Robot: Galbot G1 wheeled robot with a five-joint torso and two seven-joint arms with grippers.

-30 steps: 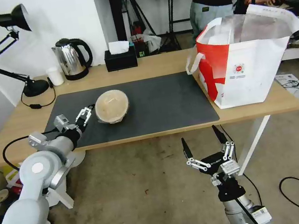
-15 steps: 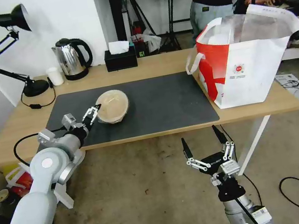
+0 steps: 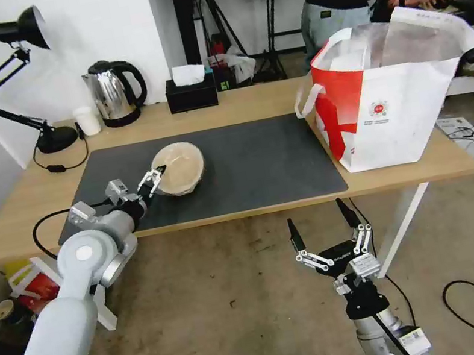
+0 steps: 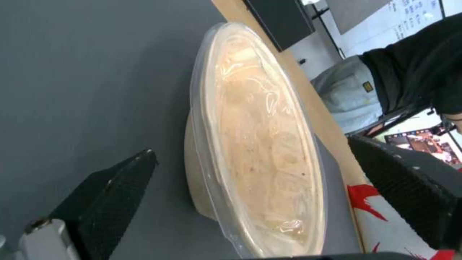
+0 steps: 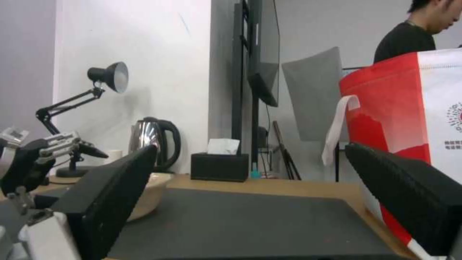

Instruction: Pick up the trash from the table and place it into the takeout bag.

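A tan round lidded bowl (image 3: 179, 168) of trash sits on the dark grey mat (image 3: 259, 164) of the light-wood table (image 3: 248, 104). My left gripper (image 3: 154, 178) is open at the bowl's left edge. In the left wrist view the bowl (image 4: 255, 144) lies between the spread black fingers (image 4: 113, 193), one low beside its wall and one above its lid, and neither presses on it. The white and red takeout bag (image 3: 402, 105) stands open on the table's right end. My right gripper (image 3: 322, 225) hangs open in front of the table's front edge, above table height, fingers up, with nothing in it.
Along the table's back edge stand a black desk lamp (image 3: 53, 138), a small white cup (image 3: 87, 120), a steel kettle (image 3: 114, 93) and a black tissue box (image 3: 191, 92). A black cable (image 3: 44, 227) hangs at the front left. A person stands behind the bag.
My left arm has pushed forward and right, bringing the open gripper from short of the bowl to its left edge. The right arm and the bowl have not moved.
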